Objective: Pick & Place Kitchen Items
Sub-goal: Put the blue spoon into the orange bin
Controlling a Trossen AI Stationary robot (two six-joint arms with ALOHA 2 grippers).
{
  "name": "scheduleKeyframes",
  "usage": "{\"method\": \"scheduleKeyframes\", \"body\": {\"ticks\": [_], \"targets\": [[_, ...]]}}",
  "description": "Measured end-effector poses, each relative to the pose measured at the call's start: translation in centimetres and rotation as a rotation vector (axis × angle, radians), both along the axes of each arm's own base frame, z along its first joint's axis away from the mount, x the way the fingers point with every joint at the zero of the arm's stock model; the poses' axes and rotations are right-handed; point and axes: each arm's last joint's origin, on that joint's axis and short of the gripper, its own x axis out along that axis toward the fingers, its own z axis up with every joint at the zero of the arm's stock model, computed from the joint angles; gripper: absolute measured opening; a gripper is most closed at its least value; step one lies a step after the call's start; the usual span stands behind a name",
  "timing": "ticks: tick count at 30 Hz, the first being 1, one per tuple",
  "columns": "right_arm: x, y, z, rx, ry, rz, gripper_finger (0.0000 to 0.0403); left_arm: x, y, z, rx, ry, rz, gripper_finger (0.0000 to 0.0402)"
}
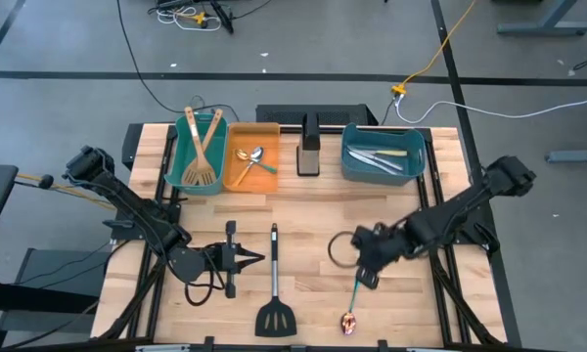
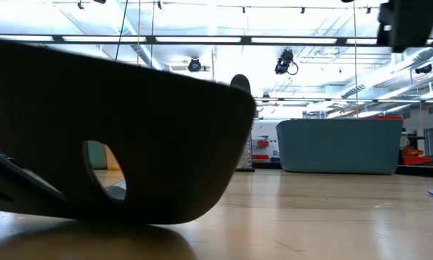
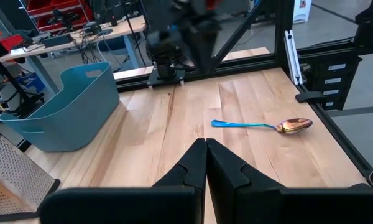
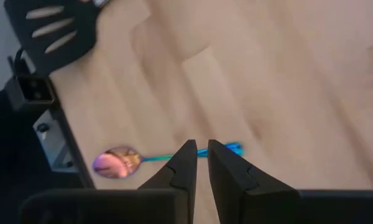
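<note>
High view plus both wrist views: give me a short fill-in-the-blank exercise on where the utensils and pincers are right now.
1. The two wooden spatulas lie in the ____ bin.
2. The left pincer is ____, beside the handle of the black slotted turner.
3. The right pincer hangs nearly closed over the ____ handle of the loose spoon.
4. The silver knives lie in the ____ bin.

Missing words: teal; shut; blue; blue
</note>
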Motion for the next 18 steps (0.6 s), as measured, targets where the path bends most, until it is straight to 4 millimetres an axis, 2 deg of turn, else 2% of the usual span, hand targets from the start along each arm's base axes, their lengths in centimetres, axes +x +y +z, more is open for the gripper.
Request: {"method": "scheduleKeyframes", "body": {"ticks": [11, 18], "targets": [[0.8, 7.0, -4.4, 0.116, 0.044, 0.065, 0.0050, 0.0, 0.0, 0.0, 0.006, -0.001, 0.002, 0.0014], [0.8, 9.5, -6.3, 0.153, 0.044, 0.038, 0.0050, 0.0, 0.0, 0.0, 0.008, 0.000, 0.002, 0.0014]]}}
